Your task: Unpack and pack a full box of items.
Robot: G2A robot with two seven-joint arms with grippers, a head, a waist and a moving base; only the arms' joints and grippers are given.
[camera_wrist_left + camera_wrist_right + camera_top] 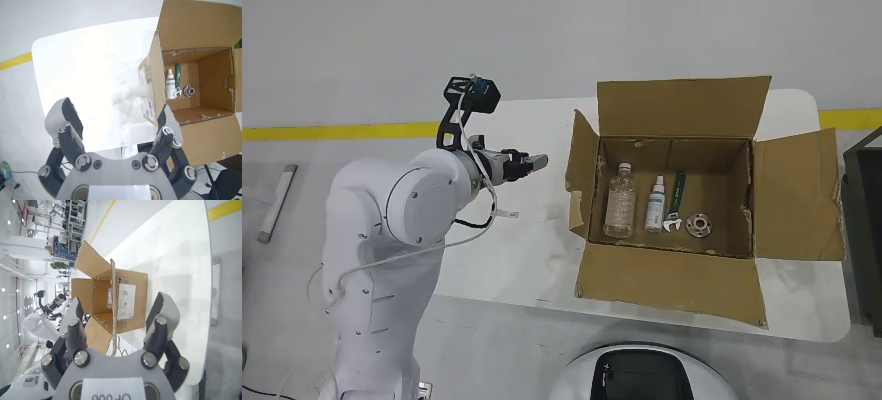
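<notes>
An open cardboard box (672, 282) stands on the right half of the white table (512, 250), flaps spread. On its floor lie a clear bottle (620, 201), a white spray bottle (655, 204), a green-handled wrench (677, 200) and a round metal flange (699, 223). My left gripper (532, 161) hovers open and holding nothing over the table, left of the box. Its wrist view looks past the gripper (115, 103) at the spray bottle (170, 85), wrench (177, 79) and flange (189, 91). My right gripper (119, 298) is open and holding nothing, off to one side of the box (140, 306), with the clear bottle (109, 296) seen inside.
A loose strip of tape (128, 93) hangs from the box's outer wall. A yellow floor line (342, 130) runs behind the table. A dark piece of furniture (864, 230) stands by the table's right edge. Bare tabletop stretches left of the box.
</notes>
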